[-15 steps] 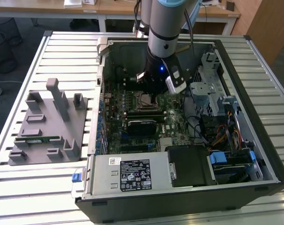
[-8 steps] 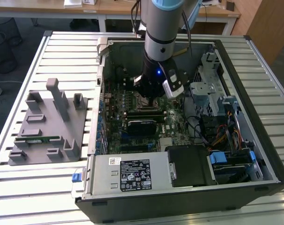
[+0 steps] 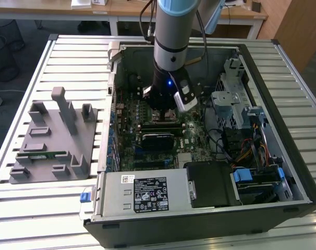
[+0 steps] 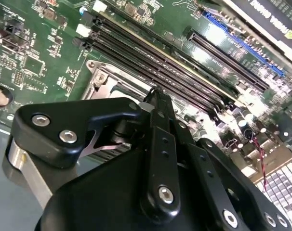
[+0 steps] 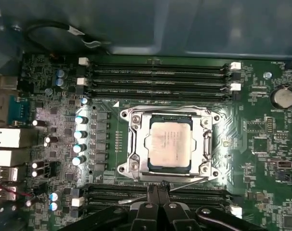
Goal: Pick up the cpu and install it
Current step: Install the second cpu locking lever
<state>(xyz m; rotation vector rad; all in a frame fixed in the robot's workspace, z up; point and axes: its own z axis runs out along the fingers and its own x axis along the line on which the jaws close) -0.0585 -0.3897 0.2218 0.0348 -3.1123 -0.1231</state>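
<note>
In the first wrist view the cpu (image 5: pixel 168 144), a silver-grey square chip, lies flat inside the metal-framed socket (image 5: pixel 131 144) on the green motherboard. My gripper (image 5: pixel 158 188) hovers just beside the socket's edge, near the thin retention lever (image 5: pixel 187 182). Its black fingers are pressed together with nothing between them. In the second wrist view the gripper (image 4: pixel 153 95) has its fingertips meeting just over the socket frame (image 4: pixel 105 79). In the exterior view the gripper (image 3: pixel 166 112) reaches down into the open computer case (image 3: pixel 283 172), and the arm hides the socket.
Dark memory slots (image 5: pixel 158 77) run on both sides of the socket. Case walls, a drive cage (image 3: pixel 231 101) and cables (image 3: pixel 246 146) crowd the exterior view's right. A grey fixture (image 3: pixel 51 140) holding a green memory stick (image 3: pixel 40 154) sits on the slatted table at the left.
</note>
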